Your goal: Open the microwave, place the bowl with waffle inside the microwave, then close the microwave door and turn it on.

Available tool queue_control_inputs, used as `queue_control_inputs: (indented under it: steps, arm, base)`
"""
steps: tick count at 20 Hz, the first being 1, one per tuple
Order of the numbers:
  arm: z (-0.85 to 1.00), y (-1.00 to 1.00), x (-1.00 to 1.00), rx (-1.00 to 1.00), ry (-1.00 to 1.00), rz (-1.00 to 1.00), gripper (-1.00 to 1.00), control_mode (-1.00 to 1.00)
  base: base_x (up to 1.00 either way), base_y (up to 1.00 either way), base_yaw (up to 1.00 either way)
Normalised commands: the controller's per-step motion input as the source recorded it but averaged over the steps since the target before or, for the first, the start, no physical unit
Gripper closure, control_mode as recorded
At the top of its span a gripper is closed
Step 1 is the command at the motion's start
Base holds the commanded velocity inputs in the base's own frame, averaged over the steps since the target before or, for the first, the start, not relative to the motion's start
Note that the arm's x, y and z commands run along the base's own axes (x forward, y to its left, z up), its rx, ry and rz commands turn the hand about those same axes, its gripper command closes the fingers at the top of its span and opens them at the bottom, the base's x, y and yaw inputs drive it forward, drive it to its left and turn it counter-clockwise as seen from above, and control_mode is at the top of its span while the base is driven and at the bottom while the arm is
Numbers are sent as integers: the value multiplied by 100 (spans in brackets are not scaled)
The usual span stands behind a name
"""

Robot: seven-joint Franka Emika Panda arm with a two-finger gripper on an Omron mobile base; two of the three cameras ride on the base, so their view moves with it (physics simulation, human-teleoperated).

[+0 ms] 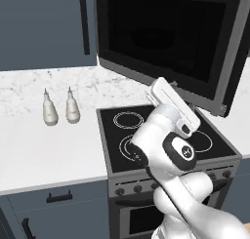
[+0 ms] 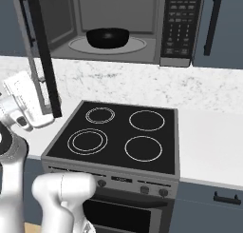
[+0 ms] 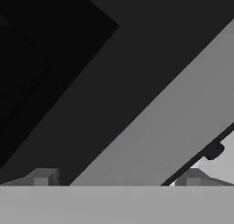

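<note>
The microwave stands with its cavity exposed, and the black bowl rests on the turntable inside. The waffle is hidden in the bowl. The microwave door is swung out toward me, hinged on the left, and appears edge-on in the right base view. My gripper is open, its fingertips wide apart with nothing between them. It sits close against the door's outer face, dark glass and grey frame right in front. My white hand sits by the door's lower free corner.
A black four-ring stovetop lies below the microwave, with oven knobs along its front. Two white bottles stand on the white counter to the left. A blue-grey cabinet door with a dark handle is right of the button panel.
</note>
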Motion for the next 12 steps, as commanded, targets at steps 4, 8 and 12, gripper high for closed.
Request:
queue_control_inputs:
  steps: [4, 8, 12]
  arm:
    - [39, -43, 3, 29, 5, 12, -100, -100]
    - [34, -17, 15, 30, 24, 0, -100, -100]
    - [28, -10, 11, 25, 42, -4, -100, -100]
  base:
    - [0, 0, 0]
    - [0, 0, 0]
    - [0, 0, 0]
